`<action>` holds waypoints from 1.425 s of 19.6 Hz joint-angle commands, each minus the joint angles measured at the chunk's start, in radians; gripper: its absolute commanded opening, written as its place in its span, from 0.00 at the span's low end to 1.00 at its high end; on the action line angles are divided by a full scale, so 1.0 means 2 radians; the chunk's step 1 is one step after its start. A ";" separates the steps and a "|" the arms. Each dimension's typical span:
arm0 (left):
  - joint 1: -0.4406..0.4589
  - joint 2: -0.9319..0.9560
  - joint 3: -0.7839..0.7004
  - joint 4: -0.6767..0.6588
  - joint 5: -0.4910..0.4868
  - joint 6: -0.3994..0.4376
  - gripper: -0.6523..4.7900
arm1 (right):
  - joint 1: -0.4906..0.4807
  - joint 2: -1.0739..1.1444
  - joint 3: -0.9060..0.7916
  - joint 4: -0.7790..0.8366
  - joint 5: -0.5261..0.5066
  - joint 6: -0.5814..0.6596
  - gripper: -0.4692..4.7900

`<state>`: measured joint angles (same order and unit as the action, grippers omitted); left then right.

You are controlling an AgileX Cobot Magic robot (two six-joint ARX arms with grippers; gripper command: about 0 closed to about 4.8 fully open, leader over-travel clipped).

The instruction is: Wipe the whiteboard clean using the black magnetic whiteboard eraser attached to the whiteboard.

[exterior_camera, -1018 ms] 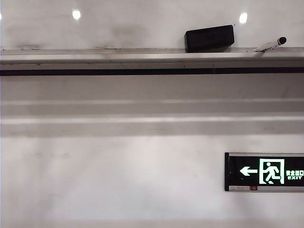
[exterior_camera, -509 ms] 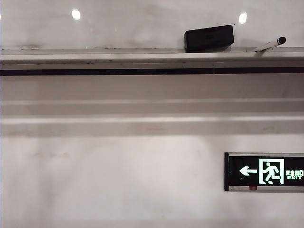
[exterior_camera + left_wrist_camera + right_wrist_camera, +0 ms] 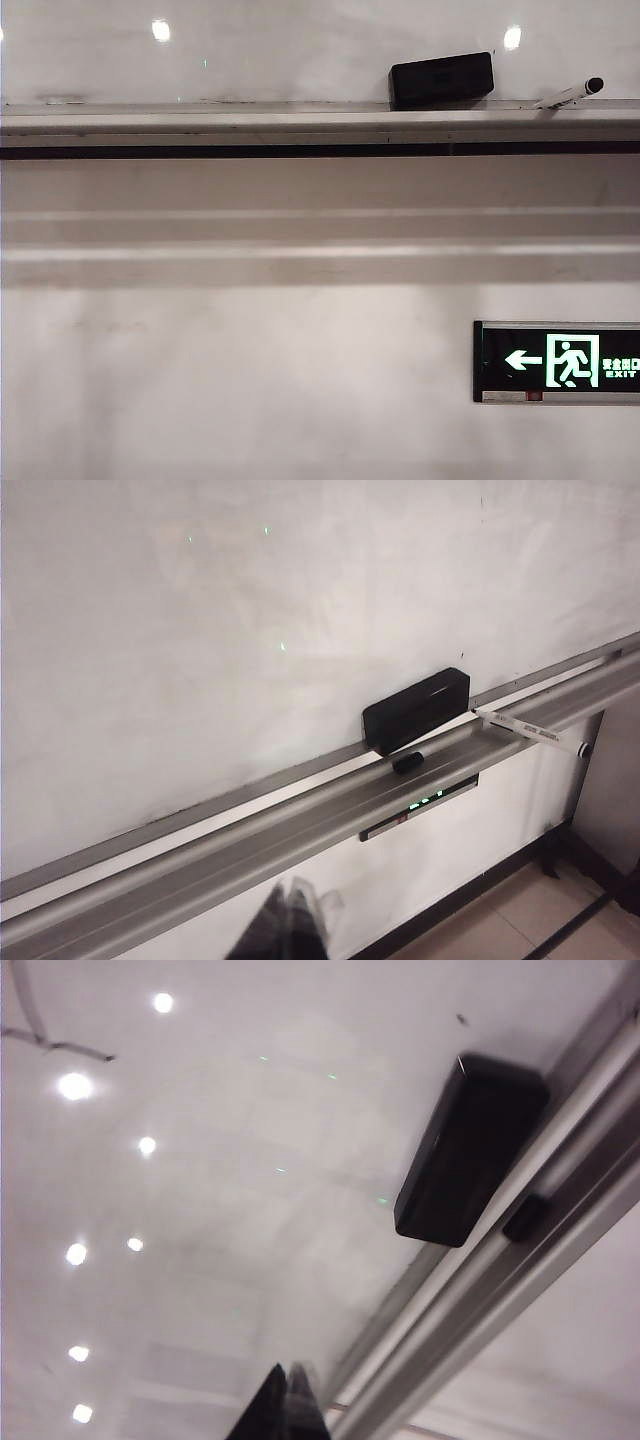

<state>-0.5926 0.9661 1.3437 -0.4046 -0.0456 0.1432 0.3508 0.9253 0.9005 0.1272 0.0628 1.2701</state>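
Both my grippers hang short of the whiteboard (image 3: pixel 250 600), the eraser (image 3: pixel 416 711) unheld.

The eraser clings low on the board, its bottom edge just above the tray (image 3: pixel 300 825), toward the tray's right end near a marker (image 3: pixel 530 730). My right gripper (image 3: pixel 283 1405) is closed and empty. My left gripper (image 3: pixel 288 930) blurs; I can't tell its state.

Blurred left tool (image 3: pixel 288 925) and right tool (image 3: pixel 285 1407), cut off at each wrist view's edge.

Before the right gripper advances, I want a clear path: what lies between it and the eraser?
Only bare whiteboard separates the shut right gripper from the eraser, per the right wrist view.
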 commanded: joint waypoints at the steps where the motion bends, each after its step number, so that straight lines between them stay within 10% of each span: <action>1: 0.001 -0.001 0.003 0.006 0.004 0.003 0.11 | 0.001 0.019 0.002 0.036 -0.001 0.047 0.09; 17: 0.001 0.000 0.003 0.008 0.004 0.003 0.11 | 0.085 0.041 0.000 0.025 0.171 0.076 0.09; 21: 0.001 0.000 0.003 0.009 0.019 0.003 0.11 | 0.085 0.086 0.001 0.123 0.147 0.076 0.88; 28: 0.001 0.000 0.003 0.009 0.024 0.003 0.11 | 0.062 0.182 0.001 0.273 0.152 0.076 0.88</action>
<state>-0.5926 0.9668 1.3437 -0.4011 -0.0032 0.1432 0.4820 1.2747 0.8982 0.6212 0.3672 1.4227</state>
